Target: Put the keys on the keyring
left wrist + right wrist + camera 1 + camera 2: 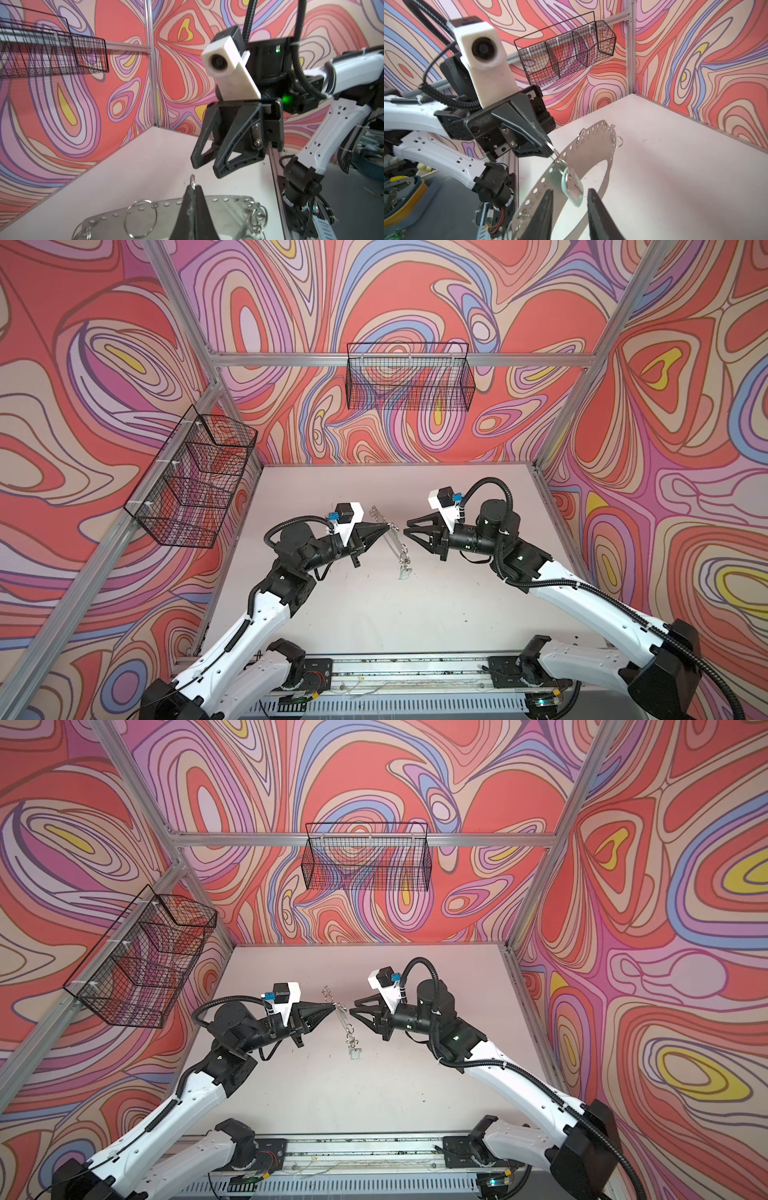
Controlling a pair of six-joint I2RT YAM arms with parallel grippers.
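Clamping the rim of the keyring [591, 149], the left tool [388, 526] holds it tilted over the bench [332, 614], a tagged key [572, 187] hanging from it. The right tool [406, 529], jaws apart just beside it, likely grips the keyring next.

The keyring [588, 148] is silvery grey, the tag [574, 192] mint-blue.

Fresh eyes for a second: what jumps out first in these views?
The left claw, shut on the edge of the keyring, holds it up over the table, one mint-tagged key dangling. The right claw, part open and empty, faces it; loud swirl-patterned walls surround everything.
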